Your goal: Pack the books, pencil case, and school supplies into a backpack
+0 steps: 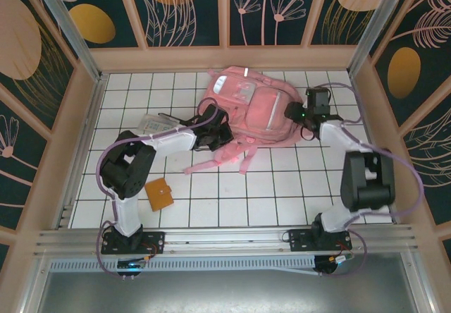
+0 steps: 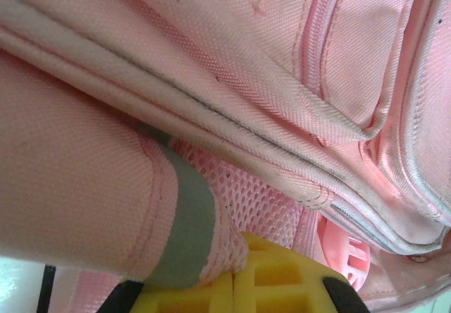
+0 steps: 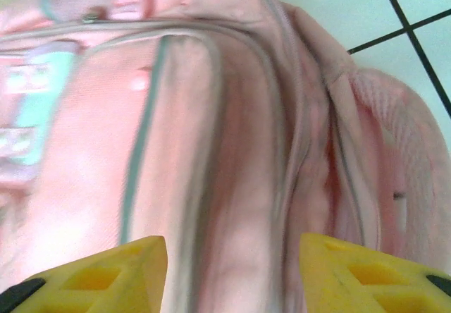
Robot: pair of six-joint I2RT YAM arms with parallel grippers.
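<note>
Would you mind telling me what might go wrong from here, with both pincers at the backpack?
The left pincer is shut against the backpack; if it pinches only a fold, a pull may slip or drag the bag. The right pincer stands open, holding nothing, so the bag is unbraced. The clear pencil case lies close beside the left arm and could get knocked.

The left arm (image 1: 130, 168) folds sharply at its elbow and reaches up and to the right. The left claw (image 1: 211, 131) has its yellow fingers (image 2: 190, 295) pressed together. The right arm (image 1: 365, 179) bends up and leftward, and the right claw (image 1: 304, 118) holds its jaws apart.
</note>
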